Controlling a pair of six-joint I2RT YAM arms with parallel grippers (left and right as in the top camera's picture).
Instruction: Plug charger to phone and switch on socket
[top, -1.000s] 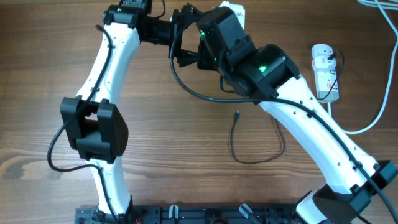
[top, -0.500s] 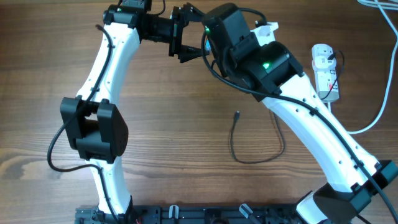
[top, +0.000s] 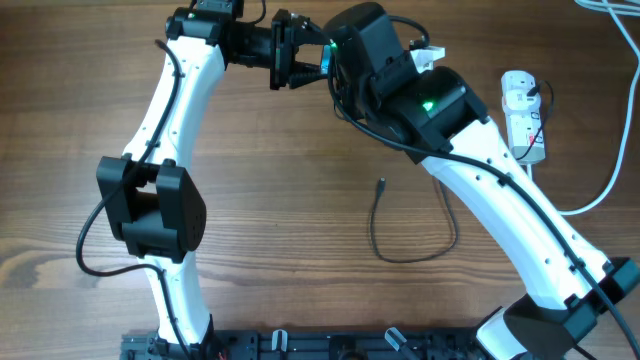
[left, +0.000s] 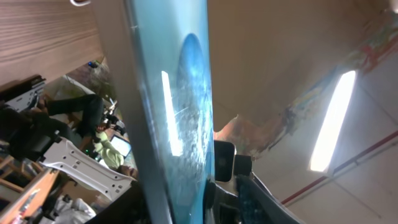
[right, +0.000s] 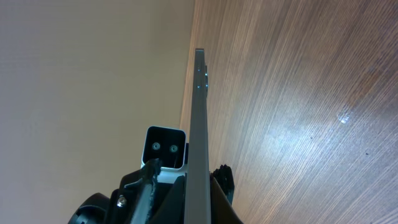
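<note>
Right wrist — phone (right: 199, 112) in right gripper (right: 196, 180)

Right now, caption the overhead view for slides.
Right gripper holds flat turquoise phone beside left gripper; thin black charger cable lies unplugged.

Seen from overhead, the left arm (top: 180, 100) and right arm (top: 500, 210) crowded the top centre, with the phone (top: 325, 57) on edge between them, blocking that stretch. The charger (top: 378, 235) looped across the middle. The socket (top: 523, 115) and a white cable (top: 610, 180) lined the right edge. Bare table (top: 280, 210) lay open between the arms and at far left.
</note>
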